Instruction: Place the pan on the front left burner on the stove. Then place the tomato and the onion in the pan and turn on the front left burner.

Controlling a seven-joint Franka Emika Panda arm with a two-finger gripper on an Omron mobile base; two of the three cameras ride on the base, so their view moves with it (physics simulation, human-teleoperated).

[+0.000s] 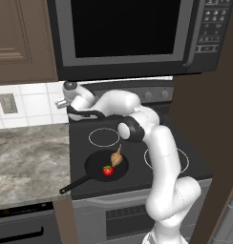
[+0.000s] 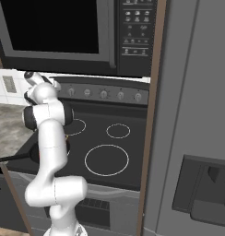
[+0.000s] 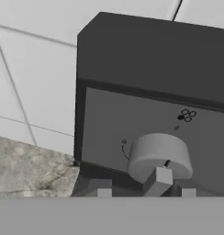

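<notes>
Hand (image 3: pixel 146 193) up at the left end of the dark grey back panel (image 3: pixel 150 114), its small light grey tips either side of the round grey knob (image 3: pixel 159 156); jaws standing part-way apart, and hard to tell from this close, low angle whether touching the knob or just clear of it.

Judged from the layout: nearly through. Only the turning-on of the front left burner (image 1: pixel 107 164) left, and no sign either way of whether that is done.

Largest to smallest: black smooth glass-top stove (image 1: pixel 137 143) with thin white ring outlines; mottled grey stone desk (image 1: pixel 27 152) to its left; flat round matte black pan (image 1: pixel 101 167) with long thin handle, sitting on that burner; tan-brown pointed onion (image 1: pixel 117 157) and small glossy red tomato (image 1: pixel 108 170), touching, both inside the pan.
</notes>
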